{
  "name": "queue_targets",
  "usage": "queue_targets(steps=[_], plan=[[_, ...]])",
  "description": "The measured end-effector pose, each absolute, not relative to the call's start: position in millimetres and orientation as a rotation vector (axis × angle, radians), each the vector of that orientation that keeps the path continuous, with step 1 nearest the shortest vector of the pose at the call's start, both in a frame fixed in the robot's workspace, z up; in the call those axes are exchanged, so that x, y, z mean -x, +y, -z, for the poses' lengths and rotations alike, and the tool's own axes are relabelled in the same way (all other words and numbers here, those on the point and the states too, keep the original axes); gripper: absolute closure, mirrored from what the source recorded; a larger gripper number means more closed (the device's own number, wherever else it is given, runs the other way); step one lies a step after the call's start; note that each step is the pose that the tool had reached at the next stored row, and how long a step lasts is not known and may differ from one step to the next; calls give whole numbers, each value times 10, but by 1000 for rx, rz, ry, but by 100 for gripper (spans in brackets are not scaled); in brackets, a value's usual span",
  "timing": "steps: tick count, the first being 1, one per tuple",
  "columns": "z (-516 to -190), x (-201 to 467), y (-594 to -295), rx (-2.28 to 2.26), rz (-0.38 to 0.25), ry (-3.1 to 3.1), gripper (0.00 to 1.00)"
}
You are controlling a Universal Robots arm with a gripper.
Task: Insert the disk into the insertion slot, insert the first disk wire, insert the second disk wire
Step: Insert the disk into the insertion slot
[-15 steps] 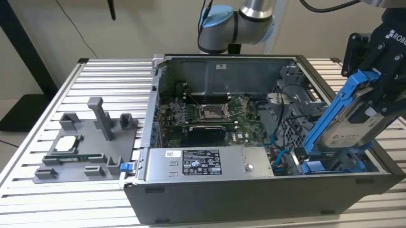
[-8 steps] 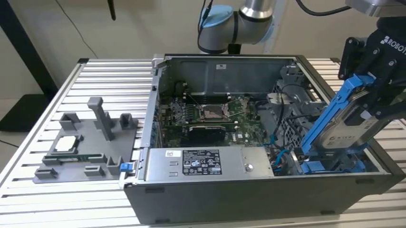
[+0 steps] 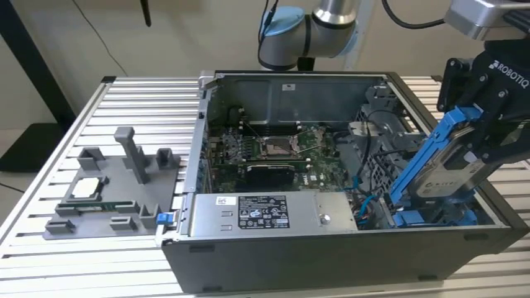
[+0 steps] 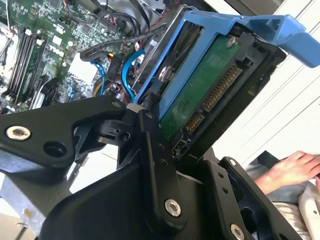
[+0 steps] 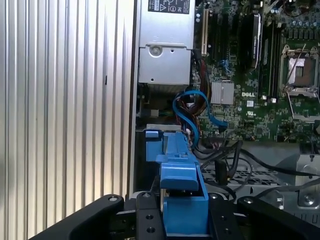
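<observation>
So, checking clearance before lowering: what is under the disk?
Beneath the disk sits the insertion slot with blue rails; its floor is hidden by the disk.

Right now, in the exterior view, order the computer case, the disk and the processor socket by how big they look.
1. computer case
2. disk, gripped in the pincer
3. processor socket
Clear gaps; no ties.
</observation>
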State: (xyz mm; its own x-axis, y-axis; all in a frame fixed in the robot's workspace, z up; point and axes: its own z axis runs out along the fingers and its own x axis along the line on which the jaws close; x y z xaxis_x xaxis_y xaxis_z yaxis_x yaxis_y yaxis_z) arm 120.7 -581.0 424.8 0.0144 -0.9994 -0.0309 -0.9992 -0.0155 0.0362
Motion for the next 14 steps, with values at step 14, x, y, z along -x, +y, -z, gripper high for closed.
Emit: queue_targets(steps=[14], plan=[[-4045,-1219,-5811,-2246,101,-2212,0]])
